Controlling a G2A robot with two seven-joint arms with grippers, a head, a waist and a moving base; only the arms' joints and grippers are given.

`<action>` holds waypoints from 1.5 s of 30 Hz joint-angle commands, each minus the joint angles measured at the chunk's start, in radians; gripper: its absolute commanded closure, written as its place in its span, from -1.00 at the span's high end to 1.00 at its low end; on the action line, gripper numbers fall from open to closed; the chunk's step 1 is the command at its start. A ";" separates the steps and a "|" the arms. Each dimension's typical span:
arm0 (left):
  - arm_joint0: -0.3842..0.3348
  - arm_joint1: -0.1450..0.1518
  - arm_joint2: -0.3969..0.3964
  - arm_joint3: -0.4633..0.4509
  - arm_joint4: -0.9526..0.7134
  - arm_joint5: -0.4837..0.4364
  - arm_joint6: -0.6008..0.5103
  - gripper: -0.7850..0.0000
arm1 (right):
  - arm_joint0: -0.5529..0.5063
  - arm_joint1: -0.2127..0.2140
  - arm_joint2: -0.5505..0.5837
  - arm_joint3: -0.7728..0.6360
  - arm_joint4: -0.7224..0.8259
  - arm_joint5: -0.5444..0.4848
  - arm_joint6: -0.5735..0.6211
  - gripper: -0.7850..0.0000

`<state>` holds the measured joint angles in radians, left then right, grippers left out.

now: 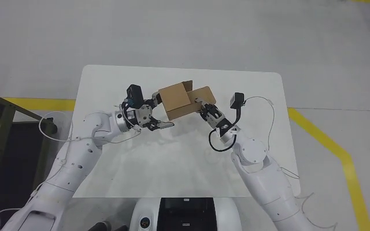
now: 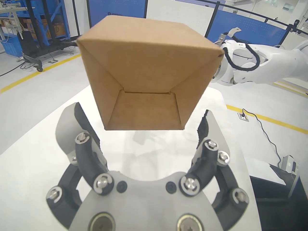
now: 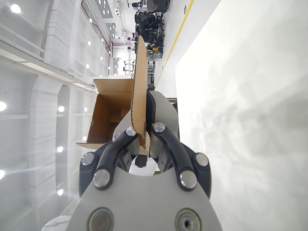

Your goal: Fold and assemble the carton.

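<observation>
A brown cardboard carton [image 1: 178,100] is held above the middle of the white table [image 1: 115,167]. One end is folded shut and its other end flaps stand open. My right gripper [image 1: 206,108] is shut on one open flap [image 3: 139,92] at the carton's right side. In the right wrist view the carton's open inside [image 3: 108,114] shows beyond the flap. My left gripper [image 2: 142,123] is open just left of the carton, its fingers [image 2: 83,123] apart and not touching it. The left wrist view faces the carton's folded bottom [image 2: 144,78].
The table's front half [image 1: 173,167] lies bare below both arms. A dark rack [image 1: 14,150] stands off the table's left side. Yellow floor lines [image 1: 324,138] run beside the table.
</observation>
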<state>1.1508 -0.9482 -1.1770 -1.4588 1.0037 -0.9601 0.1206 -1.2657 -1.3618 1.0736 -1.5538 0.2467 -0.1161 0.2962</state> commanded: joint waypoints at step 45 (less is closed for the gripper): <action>0.006 -0.015 -0.017 0.034 -0.016 -0.036 -0.044 -0.02 | -0.034 0.040 0.247 -0.025 0.025 -0.115 0.226 -1.00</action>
<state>1.1549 -0.9628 -1.1936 -1.4238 0.9869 -0.9941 0.0772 -1.3058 -1.3250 1.3104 -1.5826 0.2735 -0.2221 0.4803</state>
